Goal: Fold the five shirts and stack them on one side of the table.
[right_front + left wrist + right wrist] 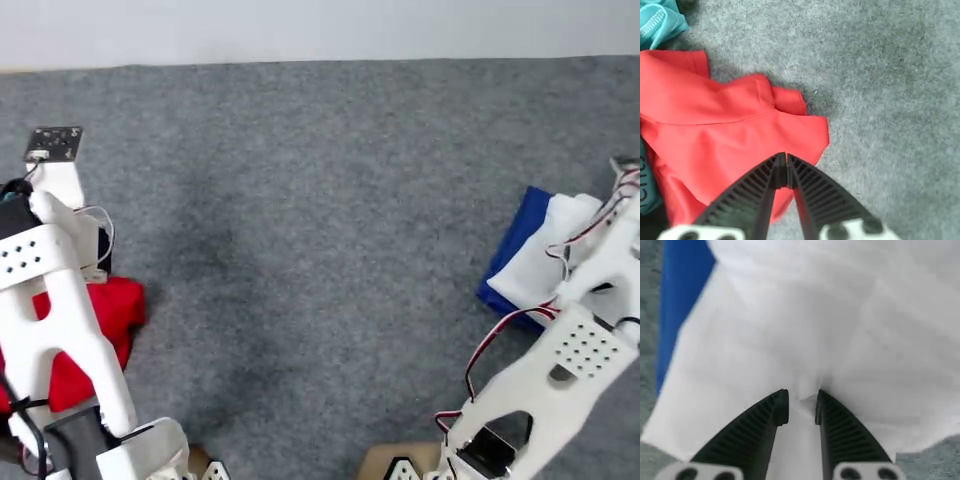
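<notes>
At the left edge of the grey-covered table (320, 200), the left arm (60, 300) stands over a crumpled red shirt (715, 125), which lies loose and unfolded, one sleeve flopped out toward the bare cloth. The left gripper (786, 172) hangs just above the shirt's near edge with its black ribbed jaws pressed tip to tip. A teal shirt (657, 20) bunches against the red one on its far side, and more teal fabric pokes out along the red shirt's other edge. The middle of the table is plain grey felt, with a pale wall running along behind it.

Over on the right side, well apart from the red heap, sits the stack. A blue shirt (520, 235) lies flat at the bottom, its edge showing as a dark band toward the table's centre, and a folded white shirt (815, 315) lies on top, covering most of it. The right arm (570, 360), with red and black wires (500, 335) looping along it, leans across this pile. The right gripper (801, 407) is down on the white shirt with its jaws drawn close, and a small pucker of white cloth is pinched up between the tips.
</notes>
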Robot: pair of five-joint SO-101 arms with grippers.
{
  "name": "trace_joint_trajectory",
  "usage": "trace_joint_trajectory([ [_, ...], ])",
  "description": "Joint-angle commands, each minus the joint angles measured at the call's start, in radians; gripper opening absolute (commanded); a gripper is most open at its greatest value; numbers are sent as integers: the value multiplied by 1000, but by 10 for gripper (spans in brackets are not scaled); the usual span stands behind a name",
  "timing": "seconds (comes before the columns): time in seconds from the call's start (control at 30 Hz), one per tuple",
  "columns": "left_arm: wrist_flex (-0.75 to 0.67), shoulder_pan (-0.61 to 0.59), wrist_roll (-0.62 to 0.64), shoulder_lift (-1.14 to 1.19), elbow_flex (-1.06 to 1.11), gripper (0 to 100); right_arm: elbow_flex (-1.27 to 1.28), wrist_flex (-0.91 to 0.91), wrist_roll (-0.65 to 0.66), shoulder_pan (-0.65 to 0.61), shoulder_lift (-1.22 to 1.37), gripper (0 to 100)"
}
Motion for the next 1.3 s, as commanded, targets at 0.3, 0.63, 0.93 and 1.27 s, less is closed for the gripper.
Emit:
trace_joint_trajectory([
  [0.3, 2, -3, -9, -34, -4, 6, -328, -53, 14, 58, 13, 91],
  [0.63, 0, -3, -9, -34, -4, 6, -381, -216, 163, 136, 177, 91],
  [0.93, -2, -3, -9, -34, -4, 6, -677, -22, 98, 13, 137, 90],
  [1.27, -2, -3, -9, -34, -4, 6, -684, -120, 64, -67, 372, 90],
])
